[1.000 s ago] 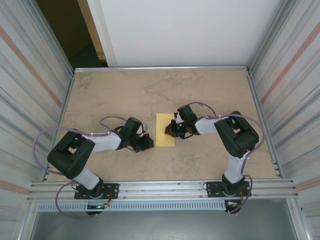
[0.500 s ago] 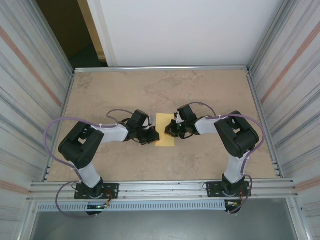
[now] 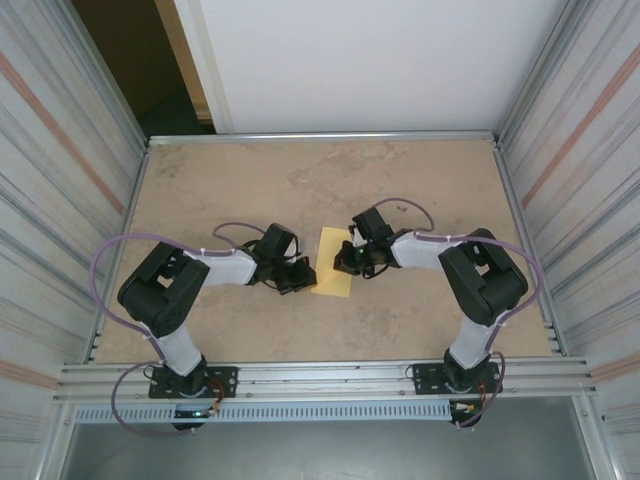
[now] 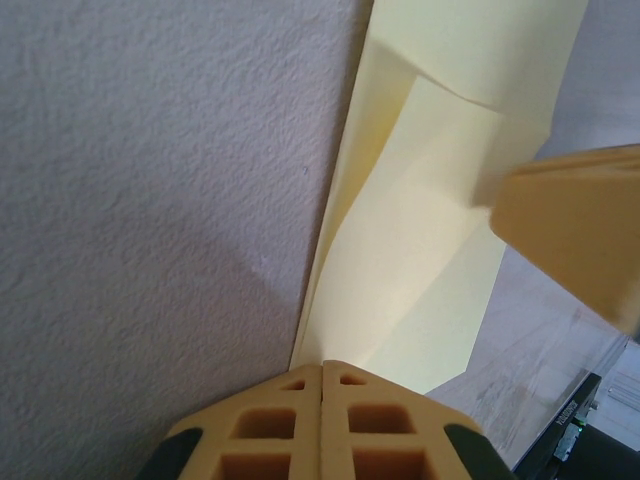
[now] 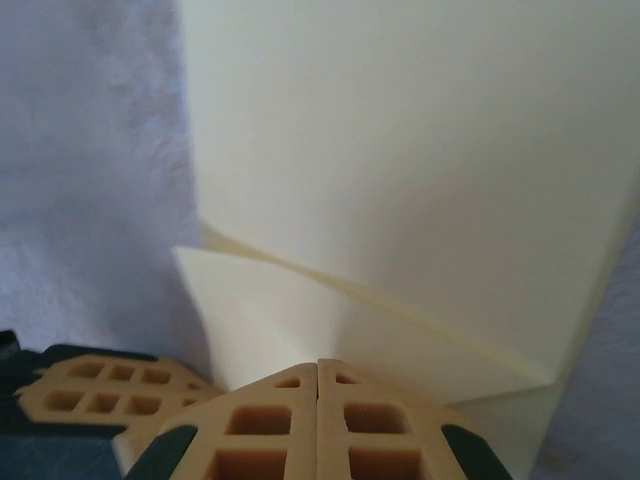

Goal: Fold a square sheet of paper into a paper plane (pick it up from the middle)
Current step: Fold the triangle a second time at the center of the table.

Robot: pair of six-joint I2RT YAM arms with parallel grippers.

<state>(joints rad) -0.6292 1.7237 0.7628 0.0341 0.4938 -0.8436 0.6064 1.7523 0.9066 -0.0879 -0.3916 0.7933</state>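
The square sheet of paper (image 3: 333, 276) is plain pale yellow, the table (image 3: 250, 180) mottled beige.

I see a beige, stone-patterned tabletop (image 3: 300, 180) spreading under and all around the left gripper (image 3: 298, 277) and the right gripper (image 3: 346, 262). Well beyond both, on the far side, stands a flat white back panel (image 3: 380, 60), with a dark doorway gap (image 3: 130, 60) out past the left gripper. 2 ribbed metal side walls (image 3: 50, 150) flank them, and a silver aluminium rail (image 3: 330, 375) runs on their near side.
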